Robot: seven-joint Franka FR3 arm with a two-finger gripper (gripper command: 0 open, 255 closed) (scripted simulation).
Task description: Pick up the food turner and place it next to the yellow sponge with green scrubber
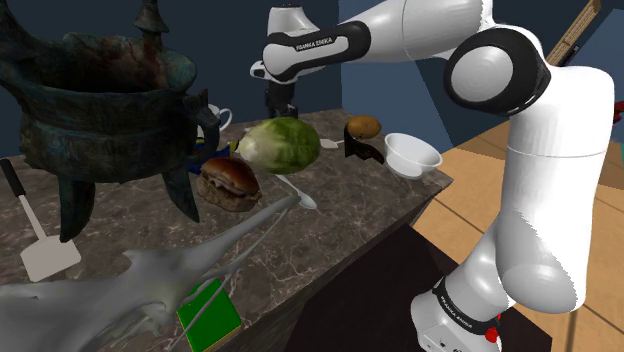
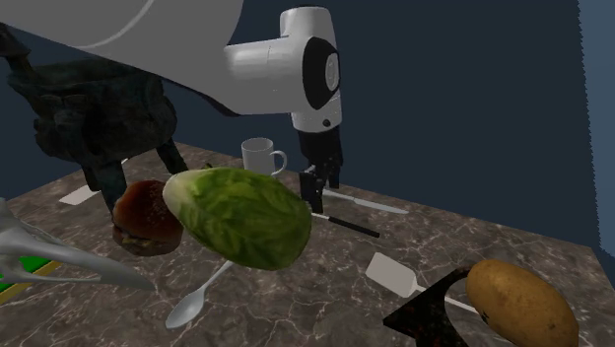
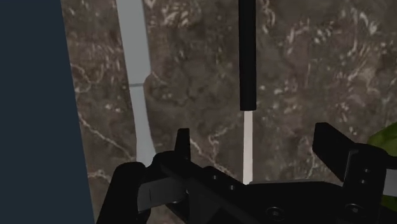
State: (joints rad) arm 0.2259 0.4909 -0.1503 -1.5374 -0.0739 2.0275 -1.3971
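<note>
Black two-finger gripper (image 3: 254, 149) spread wide astride black-handled, white-bladed food turner (image 2: 350, 226), ctr of second exterior view, no contact; lined up to pinch, I reckon. Green-topped sponge (image 1: 210, 315): shoulder view's lower left.

The green sponge (image 1: 212, 322) lies partly hidden under a grey shape (image 1: 170, 268).

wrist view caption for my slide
Open gripper poised astride the white shaft of a black-handled utensil on the dark marbled counter.
</note>
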